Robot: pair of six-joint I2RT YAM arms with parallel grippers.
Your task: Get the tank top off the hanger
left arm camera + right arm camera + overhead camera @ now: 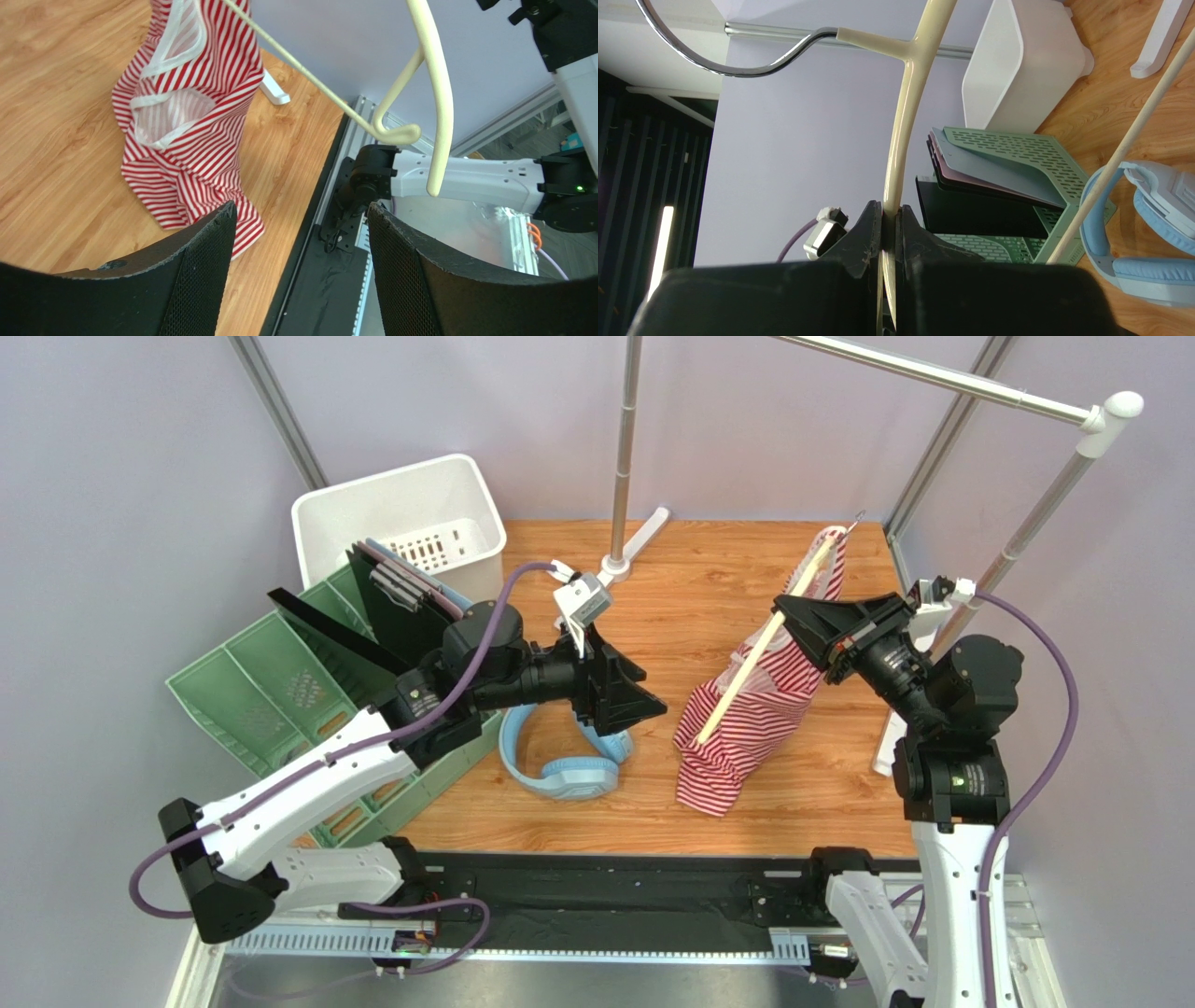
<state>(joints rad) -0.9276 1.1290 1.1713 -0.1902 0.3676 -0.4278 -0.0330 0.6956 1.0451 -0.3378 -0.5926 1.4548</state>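
My right gripper (891, 210) pinches the hanger (906, 126), whose bar slants down toward my spread, empty left gripper (300, 210). The tank top (189, 119) sags from that low end, mostly to the right of it.

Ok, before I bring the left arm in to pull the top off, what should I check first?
1. Right gripper holds the hanger: ok, jaws shut on its cream arm.
2. Left gripper ready to grasp: ok, jaws wide open with nothing between them.
3. Left gripper on the cloth: not ok, it hangs short of the tank top with no contact.
4. Hook off the rail: ok, it is in free air.
5. Tank top off the hanger: not ok, the hanger's bar runs through it and the hem rests on the table.
6. Clearance over the headphones below the left gripper: ok, it is well above them.
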